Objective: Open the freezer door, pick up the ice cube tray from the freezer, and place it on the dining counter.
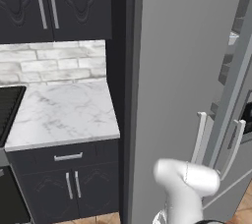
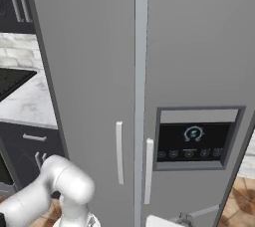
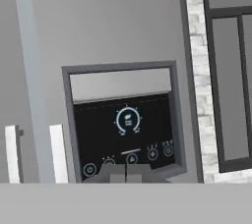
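The freezer point(image 2: 199, 47) is a tall grey two-door appliance, and the right door stands slightly open, with a pale seam between the two. The left door point(image 2: 84, 71) carries a slim pale handle point(image 2: 119, 152). The right door has its own handle point(image 2: 148, 171) and a dark control panel point(image 3: 125, 125). Which of the two is the freezer door I cannot tell. My gripper point(image 3: 125, 171) is shut and empty, low in front of the control panel and apart from both handles. The ice cube tray is not in view. The dining counter is out of view.
Left of the freezer lies a narrow marble worktop point(image 1: 59, 112) with black upper cabinets point(image 1: 49, 2), dark lower cabinets point(image 1: 74, 183) and a stove point(image 1: 7, 110) at its far end. Right of the freezer are a white brick strip point(image 3: 197, 70) and a dark-framed panel point(image 3: 229, 85).
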